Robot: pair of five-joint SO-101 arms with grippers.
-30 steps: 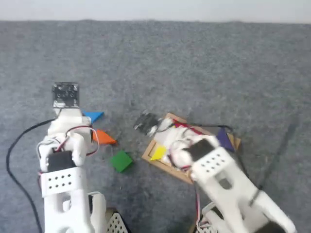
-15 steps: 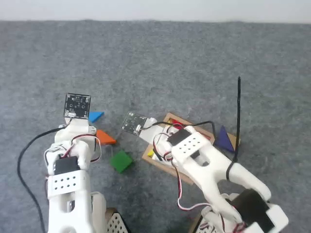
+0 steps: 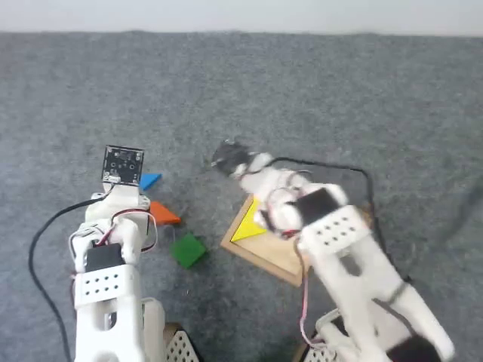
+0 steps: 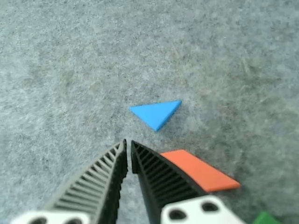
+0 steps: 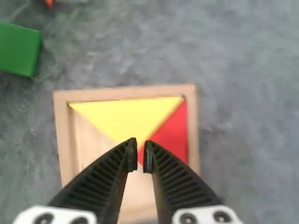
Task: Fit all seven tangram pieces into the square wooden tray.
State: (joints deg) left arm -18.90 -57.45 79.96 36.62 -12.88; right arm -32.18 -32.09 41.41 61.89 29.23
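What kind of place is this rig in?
Probably a lab or hobby robotics bench: grey felt mat as the work surface, white left arm and right arm with exposed wiring, wooden tray and green tangram piece as task props.

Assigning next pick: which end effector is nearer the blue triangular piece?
Left. Left end effector is just short of the blue triangular piece; right end effector is over the square wooden tray.
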